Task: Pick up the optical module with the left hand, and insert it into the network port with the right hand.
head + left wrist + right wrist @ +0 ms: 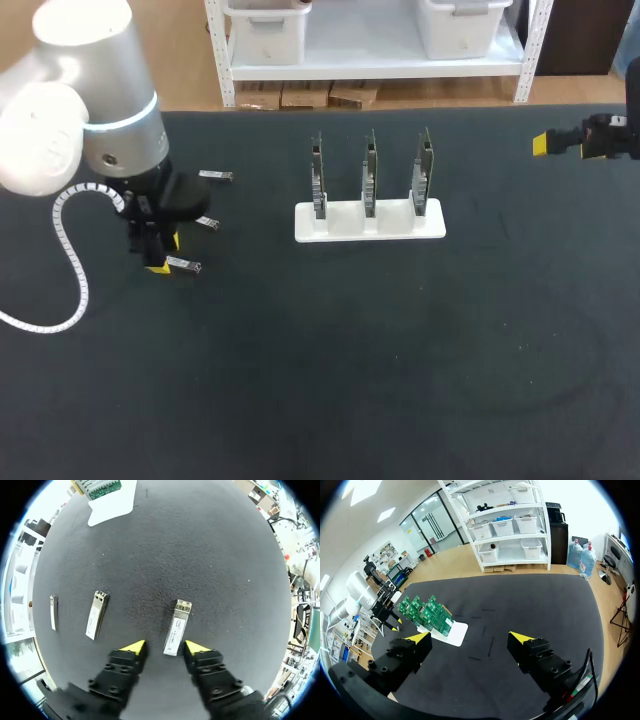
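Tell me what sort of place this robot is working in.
Probably an electronics or robotics lab bench: a dark-matted table, a white rack holding three upright circuit boards, and small optical modules laid out loose.

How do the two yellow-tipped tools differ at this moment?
The left tool sits low over the table, straddling a small silver module; the right tool hangs higher at the table's right, holding nothing. The left tool points down; the right tool points sideways, toward the white rack of boards. Both are open, with yellow tips.
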